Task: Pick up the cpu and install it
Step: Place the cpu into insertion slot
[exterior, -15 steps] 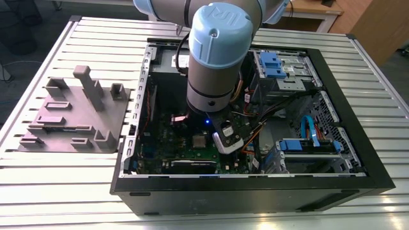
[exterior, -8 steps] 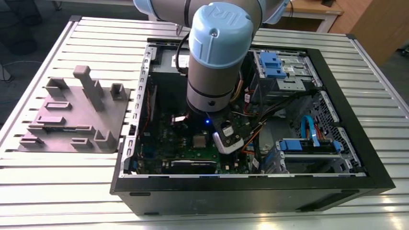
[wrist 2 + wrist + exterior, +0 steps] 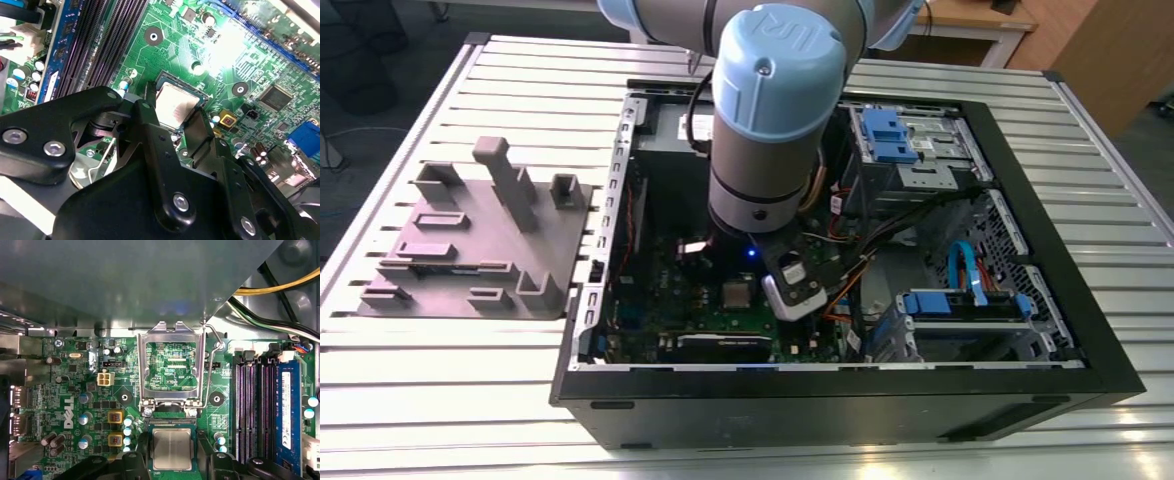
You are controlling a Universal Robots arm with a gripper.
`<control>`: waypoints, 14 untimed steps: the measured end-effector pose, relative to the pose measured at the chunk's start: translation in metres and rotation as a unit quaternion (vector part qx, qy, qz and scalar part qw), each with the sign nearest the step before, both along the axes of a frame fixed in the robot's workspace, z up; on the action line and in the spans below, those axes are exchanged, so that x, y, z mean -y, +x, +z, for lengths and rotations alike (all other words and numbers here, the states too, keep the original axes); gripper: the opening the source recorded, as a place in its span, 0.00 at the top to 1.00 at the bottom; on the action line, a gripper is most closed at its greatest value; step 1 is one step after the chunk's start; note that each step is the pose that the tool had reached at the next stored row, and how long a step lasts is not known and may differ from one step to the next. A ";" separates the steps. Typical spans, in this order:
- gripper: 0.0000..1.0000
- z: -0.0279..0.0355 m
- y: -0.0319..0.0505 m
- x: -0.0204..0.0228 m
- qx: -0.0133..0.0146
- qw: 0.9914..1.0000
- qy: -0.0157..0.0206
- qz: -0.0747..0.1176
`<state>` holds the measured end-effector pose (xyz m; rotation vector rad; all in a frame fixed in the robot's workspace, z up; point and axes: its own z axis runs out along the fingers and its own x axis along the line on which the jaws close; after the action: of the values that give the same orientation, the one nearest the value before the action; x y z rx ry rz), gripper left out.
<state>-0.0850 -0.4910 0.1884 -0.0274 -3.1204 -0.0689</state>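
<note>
One cpu flanked by the hand

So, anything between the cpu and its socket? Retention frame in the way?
Nothing visible. In the first wrist view the retention frame is flipped open, clear of the socket, and the cpu lies within the socket outline with the gripper straddling it. Whether it is fully seated, I cannot tell.

cpu on motherboard inside case, holder block outside
</note>
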 end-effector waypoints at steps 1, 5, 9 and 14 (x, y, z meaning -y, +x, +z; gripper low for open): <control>0.53 0.0000 -0.0004 -0.0001 0.000 1.000 0.000 -0.002; 0.53 0.0001 -0.0007 -0.0001 0.000 1.000 0.001 -0.005; 0.53 0.0030 -0.0008 -0.0001 -0.001 1.000 0.001 -0.005; 0.53 0.0046 -0.0005 -0.0001 -0.002 1.000 0.001 -0.005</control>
<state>-0.0855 -0.4909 0.1929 -0.0442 -3.1160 -0.0712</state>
